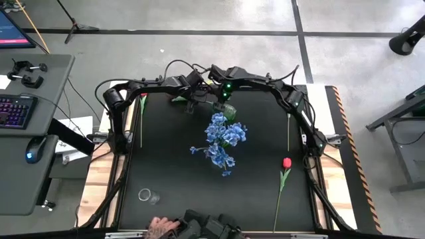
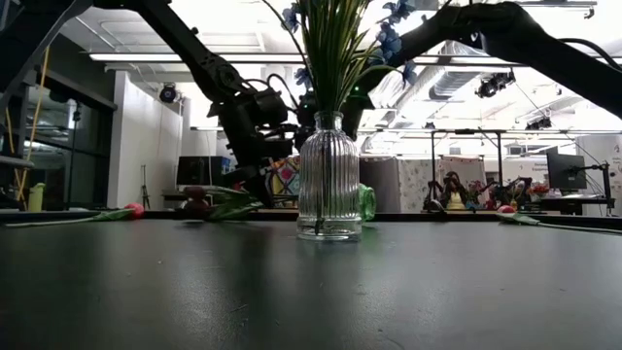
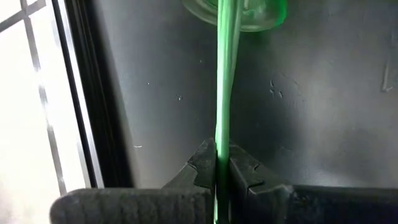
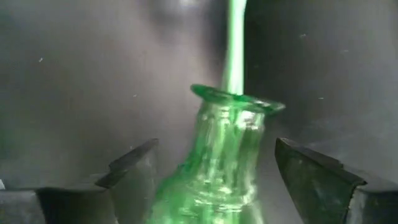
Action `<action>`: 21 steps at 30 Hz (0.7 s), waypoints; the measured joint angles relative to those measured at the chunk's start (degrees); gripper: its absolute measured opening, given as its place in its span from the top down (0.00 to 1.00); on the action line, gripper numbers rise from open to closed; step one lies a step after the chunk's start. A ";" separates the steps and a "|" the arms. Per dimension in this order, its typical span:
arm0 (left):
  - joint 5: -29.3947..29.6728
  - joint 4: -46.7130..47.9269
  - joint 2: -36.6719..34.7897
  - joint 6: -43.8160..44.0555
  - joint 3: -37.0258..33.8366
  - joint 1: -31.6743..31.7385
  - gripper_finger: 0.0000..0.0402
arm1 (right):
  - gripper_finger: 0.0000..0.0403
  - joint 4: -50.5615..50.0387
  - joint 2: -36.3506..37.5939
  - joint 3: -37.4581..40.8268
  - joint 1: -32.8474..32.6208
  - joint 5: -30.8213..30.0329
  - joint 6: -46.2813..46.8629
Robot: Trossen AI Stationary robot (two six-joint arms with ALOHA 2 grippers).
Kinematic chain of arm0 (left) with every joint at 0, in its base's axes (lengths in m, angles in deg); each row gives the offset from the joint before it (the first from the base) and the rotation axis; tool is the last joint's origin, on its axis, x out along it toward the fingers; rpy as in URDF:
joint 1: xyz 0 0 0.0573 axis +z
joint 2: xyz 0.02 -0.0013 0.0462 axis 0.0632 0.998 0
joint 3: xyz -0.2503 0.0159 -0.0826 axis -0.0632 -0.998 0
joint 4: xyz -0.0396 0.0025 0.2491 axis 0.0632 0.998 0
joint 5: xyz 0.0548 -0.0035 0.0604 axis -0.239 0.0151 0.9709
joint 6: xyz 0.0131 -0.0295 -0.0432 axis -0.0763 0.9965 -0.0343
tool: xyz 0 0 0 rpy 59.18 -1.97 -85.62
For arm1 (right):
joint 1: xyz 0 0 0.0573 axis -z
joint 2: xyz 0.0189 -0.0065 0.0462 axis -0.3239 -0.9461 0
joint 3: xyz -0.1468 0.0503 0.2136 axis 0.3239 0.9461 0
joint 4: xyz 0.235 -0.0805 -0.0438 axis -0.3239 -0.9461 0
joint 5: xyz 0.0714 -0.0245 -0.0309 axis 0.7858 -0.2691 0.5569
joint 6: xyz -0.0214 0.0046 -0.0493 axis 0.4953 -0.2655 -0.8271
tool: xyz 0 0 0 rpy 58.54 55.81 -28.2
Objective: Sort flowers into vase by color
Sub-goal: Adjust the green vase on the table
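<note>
A small green glass vase point(image 4: 227, 143) point(image 1: 230, 111) sits near the table's far edge, low behind the clear vase in the low view point(image 2: 366, 201). A green flower stem point(image 3: 224, 74) runs into its mouth. My left gripper point(image 3: 221, 165) point(image 1: 193, 103) is shut on that stem. Low down by the left arm are a dark maroon tulip head point(image 2: 195, 197) and leaves. My right gripper point(image 4: 216, 144) point(image 1: 226, 100) is open, one finger on each side of the green vase's neck, with gaps showing. At the table's middle, a ribbed clear vase point(image 2: 328, 180) holds the blue flowers point(image 1: 223, 139). My left gripper pinches the green stem point(image 3: 222, 134) between its two fingers, a short way from the green vase's mouth point(image 3: 249, 18). The fingers lie across the stem. The stem's free end reaches into the mouth; the flower end lies behind the gripper, out of this view.
A red tulip point(image 1: 286, 162) lies near the table's right edge, its stem pointing to the near edge. Another tulip point(image 1: 142, 99) lies along the left edge, and another along the right. A small clear glass piece point(image 1: 147, 196) sits near left. A person's hand point(image 1: 159, 228) shows at the near edge.
</note>
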 joint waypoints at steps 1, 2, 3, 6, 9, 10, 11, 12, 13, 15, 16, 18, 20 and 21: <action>-0.16 -0.04 0.00 0.48 0.00 0.00 1.00 | 0.26 0.37 0.00 0.01 -0.01 -0.53 0.24; -0.33 -0.11 0.00 0.67 0.00 0.00 1.00 | 0.28 0.55 0.00 -0.01 0.03 -0.74 0.30; -0.50 -0.28 0.00 0.69 0.00 -0.04 1.00 | 0.30 0.65 0.00 0.00 0.05 -0.88 0.19; -1.81 -0.27 -0.02 0.72 -0.02 -0.11 1.00 | 0.41 0.97 0.00 0.02 0.04 -0.76 0.32; -2.44 -0.30 -0.02 0.72 -0.04 -0.07 1.00 | 0.54 1.14 0.00 0.02 0.05 0.09 1.08; -2.48 -0.32 -0.02 0.65 -0.04 -0.07 1.00 | 0.58 1.15 0.00 0.02 0.04 0.31 1.59; -2.54 -0.33 -0.02 0.41 -0.04 -0.07 1.00 | 0.62 1.25 0.00 0.02 0.04 0.47 1.93; -2.62 -0.40 -0.02 0.10 -0.04 -0.08 1.00 | 0.65 1.50 0.00 0.02 0.04 0.59 2.08; -2.72 -0.48 -0.02 -0.17 -0.04 -0.12 1.00 | 0.67 1.83 0.00 0.02 0.04 0.87 2.08; -2.96 -0.73 -0.03 -0.40 -0.04 -0.18 1.00 | 0.70 1.99 0.00 0.02 0.02 1.33 2.08; -2.98 -0.84 -0.04 -0.32 -0.04 -0.17 1.00 | 0.71 2.14 0.00 0.02 0.03 1.59 2.12; -3.04 -0.89 -0.04 0.10 -0.04 -0.17 1.00 | 0.75 2.55 0.00 0.02 0.06 2.34 2.60; -3.03 -1.04 -0.04 0.31 -0.04 -0.20 1.00 | 0.82 3.00 0.00 0.02 0.10 2.46 2.58; -3.03 -1.08 -0.04 0.39 -0.04 -0.20 1.00 | 0.87 3.11 0.00 0.02 0.10 2.51 2.56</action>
